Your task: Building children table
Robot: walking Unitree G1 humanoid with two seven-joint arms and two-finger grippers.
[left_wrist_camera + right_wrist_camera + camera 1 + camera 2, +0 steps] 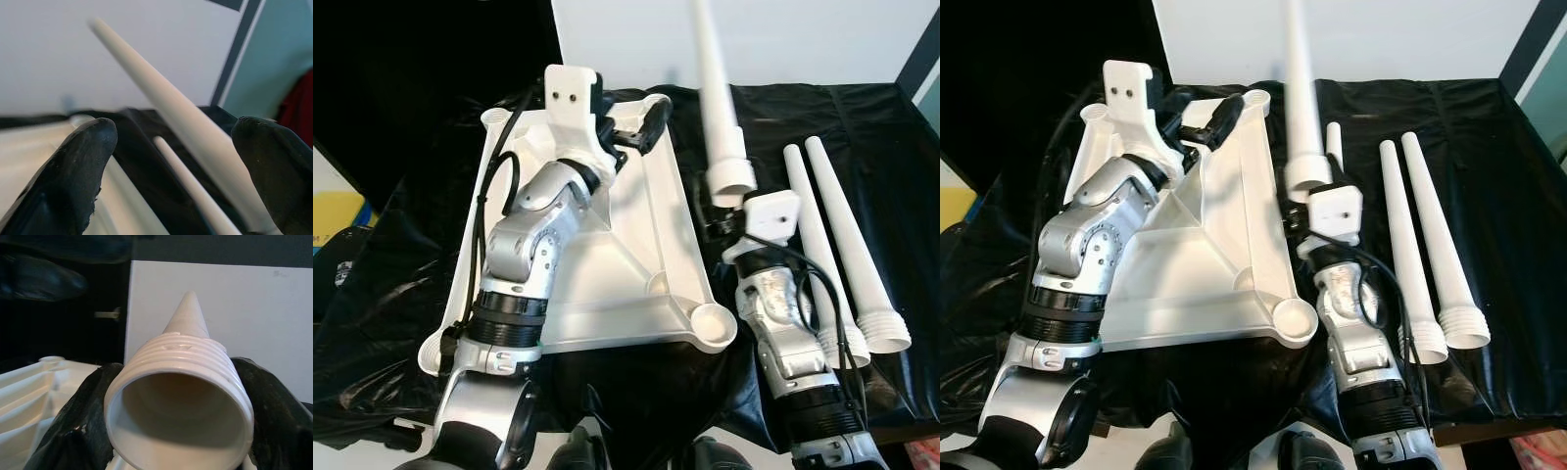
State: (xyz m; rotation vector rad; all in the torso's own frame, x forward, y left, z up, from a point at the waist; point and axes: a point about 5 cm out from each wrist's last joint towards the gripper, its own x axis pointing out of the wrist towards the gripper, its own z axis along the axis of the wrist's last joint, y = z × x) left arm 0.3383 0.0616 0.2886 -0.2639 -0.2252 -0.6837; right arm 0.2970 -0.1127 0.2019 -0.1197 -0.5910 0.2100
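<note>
Left eye view: the right end effector (732,208) is clamped on a white table leg (718,93) at its wide ridged end, w/ the thin tip pointing up & away. The left end effector (636,132) hovers above the far edge of the upside-down white tabletop (636,264), fingers apart. Two more legs (837,245) lie on the black-covered bench (891,186), just right of the right arm.

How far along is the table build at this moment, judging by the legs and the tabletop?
Done: the white tabletop lies underside up on the black cloth, its corner sockets bare, so no leg is fitted yet. In hand: the right gripper is clamped on one leg's threaded end, held upright beside the tabletop, while the left gripper reaches over its far edge, open. Left: three more legs lie on the cloth.
</note>
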